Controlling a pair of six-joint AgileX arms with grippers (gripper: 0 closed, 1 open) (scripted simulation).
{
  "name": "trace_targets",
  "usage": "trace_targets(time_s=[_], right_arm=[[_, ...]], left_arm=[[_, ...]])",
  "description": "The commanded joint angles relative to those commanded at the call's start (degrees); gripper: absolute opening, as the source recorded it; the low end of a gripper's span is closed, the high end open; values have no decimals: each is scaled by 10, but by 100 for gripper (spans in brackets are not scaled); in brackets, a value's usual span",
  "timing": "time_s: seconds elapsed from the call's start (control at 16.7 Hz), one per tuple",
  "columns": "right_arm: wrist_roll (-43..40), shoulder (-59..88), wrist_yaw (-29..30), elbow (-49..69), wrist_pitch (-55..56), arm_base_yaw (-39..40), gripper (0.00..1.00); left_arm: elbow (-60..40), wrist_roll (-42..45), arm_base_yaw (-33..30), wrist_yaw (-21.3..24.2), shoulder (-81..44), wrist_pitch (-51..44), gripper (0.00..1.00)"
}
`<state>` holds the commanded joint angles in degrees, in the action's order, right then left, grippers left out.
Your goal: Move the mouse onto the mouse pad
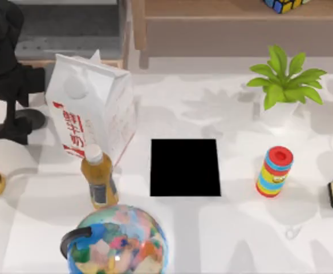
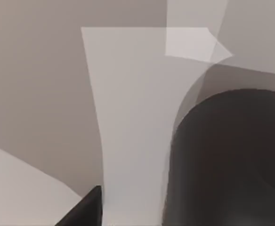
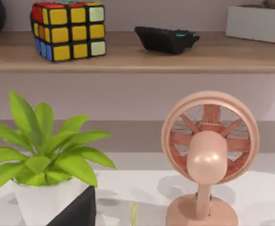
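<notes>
Top view: white table (image 1: 212, 240) with a bunch of stuff on it, mouse pad (image 1: 185, 167) lying flat around the middle, nothing on top of it.
Mouse: can't spot it, so can't say where it sits.
Left side: milk carton (image 1: 92, 105) near the far edge, tea bottle (image 1: 100, 178) touching its near side, globe (image 1: 118, 242) at the near edge.
Right side: potted plant (image 1: 283, 83) toward the far edge, striped can (image 1: 275, 171) beside the pad.
Right wrist view: pink fan (image 3: 208, 155), the plant (image 3: 43, 155), Rubik's cube (image 3: 69, 30) on a shelf (image 3: 142, 56).
Jaws, both arms: honestly can't tell if they're spread or pressed together.
</notes>
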<state>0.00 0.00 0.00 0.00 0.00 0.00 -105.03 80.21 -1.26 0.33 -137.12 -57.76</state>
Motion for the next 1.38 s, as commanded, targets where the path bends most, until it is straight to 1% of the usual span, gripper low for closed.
trace_targets(time_s=[0.6, 0.66, 1.08, 1.38], right_arm=[[0, 0, 0, 0, 0, 0, 100], [0, 0, 0, 0, 0, 0, 100], [0, 0, 0, 0, 0, 0, 100], [0, 0, 0, 0, 0, 0, 100]], left_arm=[[0, 0, 0, 0, 0, 0, 2], [0, 0, 0, 0, 0, 0, 0], [0, 0, 0, 0, 0, 0, 0], [9, -27, -1, -2, 32, -35, 0]])
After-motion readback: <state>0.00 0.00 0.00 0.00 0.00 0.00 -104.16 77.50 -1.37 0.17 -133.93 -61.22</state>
